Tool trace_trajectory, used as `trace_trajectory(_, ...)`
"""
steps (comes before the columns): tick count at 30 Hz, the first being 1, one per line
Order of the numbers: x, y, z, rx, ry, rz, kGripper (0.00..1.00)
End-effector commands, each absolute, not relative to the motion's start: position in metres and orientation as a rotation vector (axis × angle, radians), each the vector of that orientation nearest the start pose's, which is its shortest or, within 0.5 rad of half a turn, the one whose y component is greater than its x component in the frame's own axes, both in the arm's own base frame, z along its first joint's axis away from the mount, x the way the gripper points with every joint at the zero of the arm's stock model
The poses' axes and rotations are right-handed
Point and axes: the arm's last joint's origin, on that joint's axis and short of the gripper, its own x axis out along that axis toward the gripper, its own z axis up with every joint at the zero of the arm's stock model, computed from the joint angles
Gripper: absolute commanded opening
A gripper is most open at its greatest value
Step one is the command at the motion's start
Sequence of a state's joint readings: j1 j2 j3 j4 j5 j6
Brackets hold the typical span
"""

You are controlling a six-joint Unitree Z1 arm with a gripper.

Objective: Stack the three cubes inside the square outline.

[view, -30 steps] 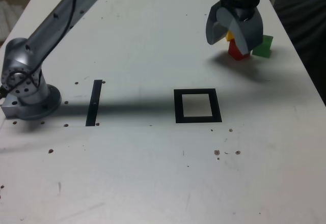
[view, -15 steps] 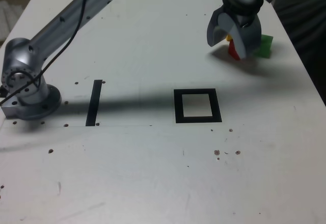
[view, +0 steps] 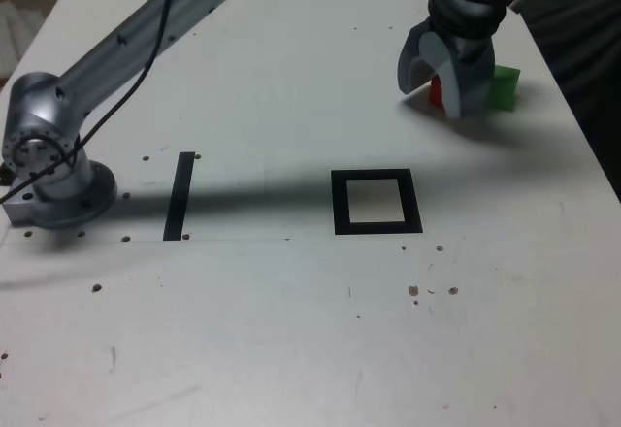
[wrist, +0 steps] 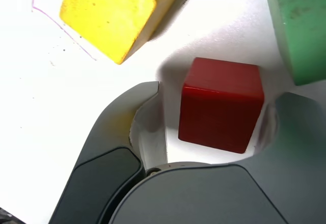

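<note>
1. Here's the hand (wrist: 216, 127), open, its jaws astride the red cube (wrist: 221, 104)!
2. Yellow cube (wrist: 109, 15) and green cube (wrist: 305, 30) sit nearby, apart.
3. The square outline (view: 376, 202) lies on the table (view: 262, 320); no readable writing, as far as I can tell.

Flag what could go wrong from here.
The gripper has its jaws open around the red cube, with the right-hand jaw in the wrist view much nearer it: closing may push or twist the cube first. That jaw also reaches close to the green cube and might nudge it. The black square outline is only slightly wider than a cube, so a skewed grip could mean an off-centre placement.
</note>
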State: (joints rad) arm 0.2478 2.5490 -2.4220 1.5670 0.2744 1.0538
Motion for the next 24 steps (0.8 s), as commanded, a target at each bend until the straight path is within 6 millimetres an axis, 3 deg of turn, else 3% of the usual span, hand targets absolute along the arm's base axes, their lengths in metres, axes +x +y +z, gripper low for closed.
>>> trace_trajectory(1,0.482,0.135,0.210,0.785,1.741,-0.548,0.34)
trace_trajectory(14,0.479,0.133,0.214,0.772,1.741,-0.548,0.33)
trace_trajectory(24,0.455,0.112,0.247,0.682,1.732,-0.467,0.33)
